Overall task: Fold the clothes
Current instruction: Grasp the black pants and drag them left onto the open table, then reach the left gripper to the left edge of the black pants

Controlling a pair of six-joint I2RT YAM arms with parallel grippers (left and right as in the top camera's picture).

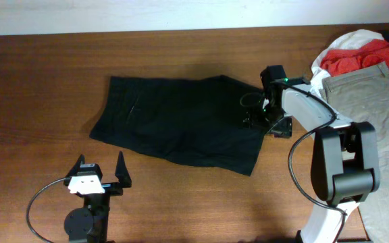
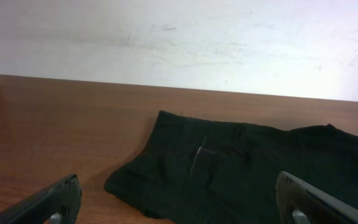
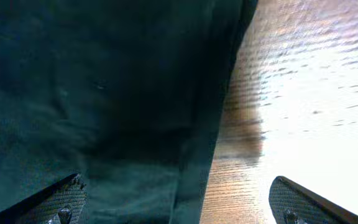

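Observation:
The black garment (image 1: pixel 177 121) lies spread and wrinkled on the brown table, in the middle of the overhead view. It also shows in the left wrist view (image 2: pixel 253 168) and the right wrist view (image 3: pixel 92 106). My right gripper (image 1: pixel 267 121) is open just above the garment's right edge, one finger over the cloth and one over bare wood (image 3: pixel 179 205). My left gripper (image 1: pixel 101 172) is open and empty at the front left, a little short of the garment's near edge (image 2: pixel 179 208).
A pile of other clothes sits at the right edge: khaki-grey trousers (image 1: pixel 377 121), a red piece (image 1: pixel 356 57) and a white piece (image 1: pixel 350 39). The table's far edge meets a pale wall (image 2: pixel 185 37).

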